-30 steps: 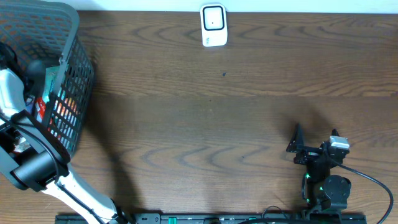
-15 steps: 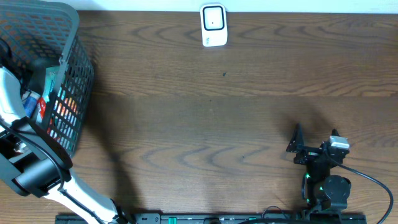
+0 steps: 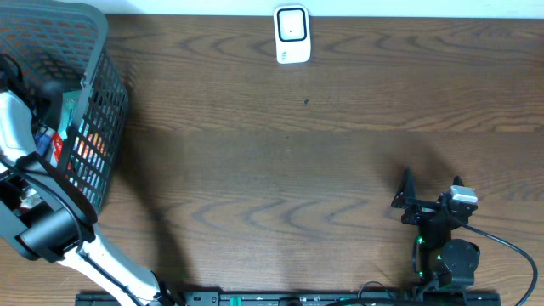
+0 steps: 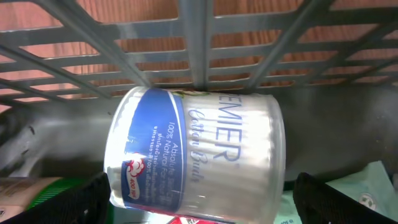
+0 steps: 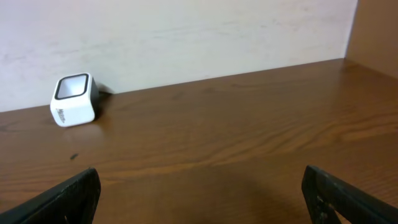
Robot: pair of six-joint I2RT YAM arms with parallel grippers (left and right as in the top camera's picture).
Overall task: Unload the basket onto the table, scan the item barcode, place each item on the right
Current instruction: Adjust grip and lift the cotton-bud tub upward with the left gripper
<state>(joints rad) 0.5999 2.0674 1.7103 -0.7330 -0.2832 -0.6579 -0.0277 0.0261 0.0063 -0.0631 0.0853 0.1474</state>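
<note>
Left claw (image 4: 200, 202) is spread wide with nothing in it, right in front of the cotton bud tub (image 4: 196, 155). The tub lies on its side in the basket (image 3: 95, 51) at the far-left corner of the surface, pushed up against the mesh wall. It looks like a clear plastic cylinder with a glossy label, so I'd guess it's light, fairly stiff, slick, and happy to roll. I'd pinch it across the round middle, not the ends. Can't see the barcode from here. Right claw (image 5: 199, 196) is open and empty too, by the near edge. Scanner (image 3: 291, 34) stands at the far edge, well apart.
</note>
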